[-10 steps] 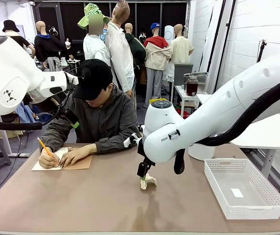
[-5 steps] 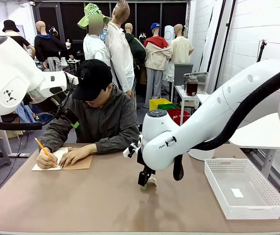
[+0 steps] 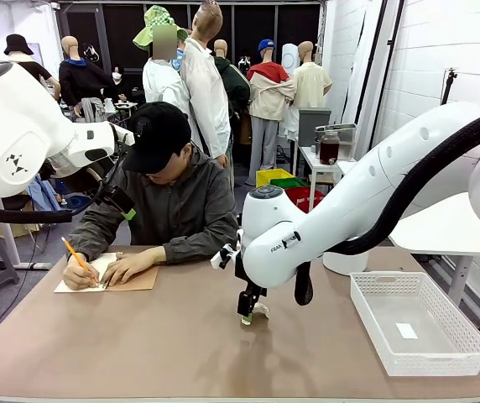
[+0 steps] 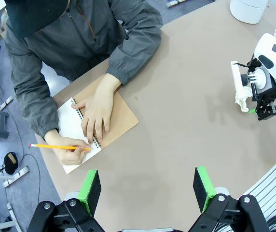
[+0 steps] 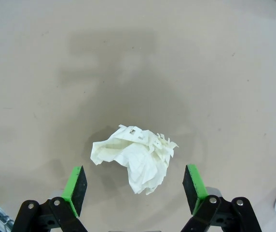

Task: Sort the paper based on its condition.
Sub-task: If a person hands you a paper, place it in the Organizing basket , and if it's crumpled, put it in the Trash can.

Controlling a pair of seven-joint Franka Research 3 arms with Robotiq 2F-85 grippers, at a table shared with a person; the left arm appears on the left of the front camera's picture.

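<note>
Hovering just above the crumpled paper [image 5: 135, 157], we hold the right gripper [image 5: 135, 187] with its fingers spread wide, one green pad to each side of the wad, so that a straight descent should bracket it. The paper lies on the bare table [image 3: 139, 344], well apart from the white basket [image 3: 441, 361]. Our left gripper [image 4: 146, 189] hangs high, fingers likewise spread and empty, leaving room for the person writing in the spiral notebook [image 4: 121, 118].

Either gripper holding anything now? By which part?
Nothing held. Right gripper open over the crumpled paper, which lies on the table; left gripper open, empty.
</note>
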